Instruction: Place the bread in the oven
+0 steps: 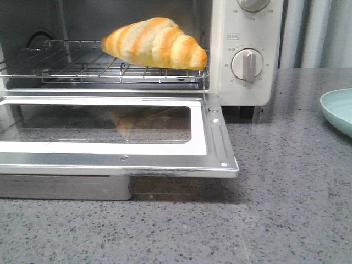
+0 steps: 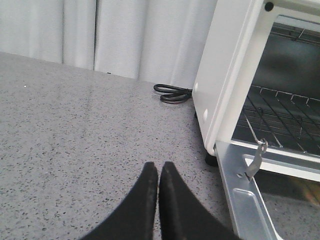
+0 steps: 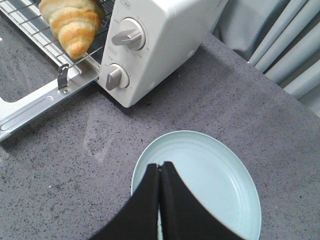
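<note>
The bread (image 1: 155, 43), a golden-orange roll with pale stripes, lies on the wire rack (image 1: 82, 69) inside the cream-white oven (image 1: 245, 82). The oven's glass door (image 1: 110, 143) hangs open and flat. The bread also shows in the right wrist view (image 3: 72, 22), at the rack's front right. My left gripper (image 2: 158, 167) is shut and empty over the counter, beside the oven's left side (image 2: 225, 85). My right gripper (image 3: 160, 166) is shut and empty above a pale blue plate (image 3: 215, 175). Neither gripper shows in the front view.
The empty pale blue plate (image 1: 338, 110) sits on the counter to the right of the oven. A black cable (image 2: 172, 93) lies coiled behind the oven's left side. Grey curtains hang at the back. The open door (image 3: 30, 112) juts out over the grey speckled counter (image 1: 286, 209).
</note>
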Motion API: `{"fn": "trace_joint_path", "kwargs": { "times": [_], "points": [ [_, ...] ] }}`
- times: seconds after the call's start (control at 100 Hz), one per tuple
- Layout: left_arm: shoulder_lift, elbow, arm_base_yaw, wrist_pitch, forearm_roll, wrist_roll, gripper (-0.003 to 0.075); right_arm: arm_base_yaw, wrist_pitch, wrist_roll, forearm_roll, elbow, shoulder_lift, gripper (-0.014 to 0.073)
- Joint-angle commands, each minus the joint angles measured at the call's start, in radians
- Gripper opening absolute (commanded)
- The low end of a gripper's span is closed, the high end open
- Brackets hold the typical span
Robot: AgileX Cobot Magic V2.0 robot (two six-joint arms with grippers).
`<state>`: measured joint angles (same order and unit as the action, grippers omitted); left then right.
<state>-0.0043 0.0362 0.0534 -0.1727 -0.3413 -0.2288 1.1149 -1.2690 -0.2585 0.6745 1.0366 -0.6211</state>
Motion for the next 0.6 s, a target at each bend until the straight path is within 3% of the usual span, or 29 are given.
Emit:
{"fn": "trace_joint_path", "kwargs": {
  "times": [0.0, 0.43, 0.59],
  "points": [
    [-0.028, 0.029, 0.004, 0.079, -0.012, 0.006, -0.0021, -0.001, -0.035, -0.005, 0.046, 0.02, 0.004, -0.0076],
    [-0.028, 0.029, 0.004, 0.079, -0.012, 0.006, -0.0021, -0.001, -0.024, -0.005, 0.051, 0.02, 0.001, -0.0076],
    [-0.028, 0.029, 0.004, 0.079, -0.012, 0.006, -0.0021, -0.035, 0.102, -0.005, 0.035, -0.014, 0.017, -0.0076]
  ]
}}
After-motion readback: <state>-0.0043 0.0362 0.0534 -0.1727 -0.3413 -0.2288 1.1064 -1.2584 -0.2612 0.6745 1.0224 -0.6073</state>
